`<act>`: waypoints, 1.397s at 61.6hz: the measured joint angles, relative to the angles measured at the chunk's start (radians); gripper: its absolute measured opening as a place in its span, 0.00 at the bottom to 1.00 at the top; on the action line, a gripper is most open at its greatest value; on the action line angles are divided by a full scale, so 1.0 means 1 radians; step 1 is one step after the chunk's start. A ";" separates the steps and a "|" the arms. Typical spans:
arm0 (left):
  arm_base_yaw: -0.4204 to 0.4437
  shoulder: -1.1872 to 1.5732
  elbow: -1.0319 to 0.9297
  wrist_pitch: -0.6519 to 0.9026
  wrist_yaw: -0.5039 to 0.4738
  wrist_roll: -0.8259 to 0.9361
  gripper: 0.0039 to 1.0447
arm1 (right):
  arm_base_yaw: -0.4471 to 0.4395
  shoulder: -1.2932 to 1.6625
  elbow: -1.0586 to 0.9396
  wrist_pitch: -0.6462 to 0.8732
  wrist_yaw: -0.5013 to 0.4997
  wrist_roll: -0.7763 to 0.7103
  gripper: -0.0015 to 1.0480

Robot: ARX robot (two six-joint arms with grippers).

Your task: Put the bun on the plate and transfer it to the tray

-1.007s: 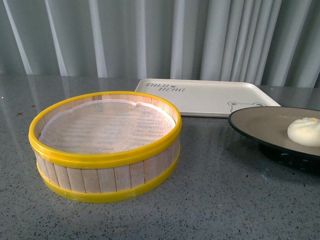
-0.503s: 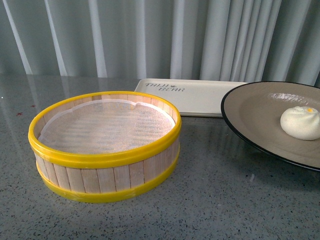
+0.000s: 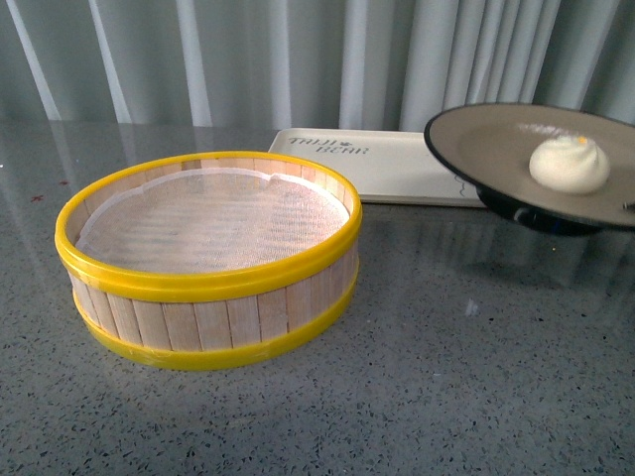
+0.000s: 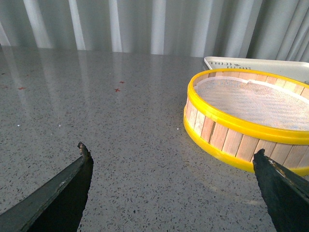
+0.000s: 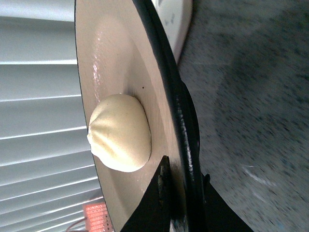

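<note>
You have one bun on one plate, held off the bench near one tray. Right gripper jaws clamp the plate's rim; left gripper jaws gape, holding nothing, beside one steamer basket.

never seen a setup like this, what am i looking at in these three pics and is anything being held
This is a robot with two arms, each ending in an end effector, and three cameras. The front view looks out from the robot's body over a grey table. On the table sits a round yellow-rimmed steamer basket, with a cream tray behind it. At the right a brown plate with a bun on it is lifted off the table, near the tray.

The left wrist view shows the left end effector open over the table, holding nothing, the basket beside it. The right wrist view shows the right end effector clamped on the plate's black rim, so yes: the right arm holds the plate and bun.
</note>
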 joint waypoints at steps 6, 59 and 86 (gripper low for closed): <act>0.000 0.000 0.000 0.000 0.000 0.000 0.94 | 0.008 0.063 0.120 -0.054 0.016 -0.002 0.03; 0.000 0.000 0.000 0.000 0.000 0.000 0.94 | 0.058 0.592 0.838 -0.369 0.086 -0.055 0.03; 0.000 0.000 0.000 0.000 0.000 0.000 0.94 | 0.056 0.648 0.920 -0.406 0.085 -0.054 0.03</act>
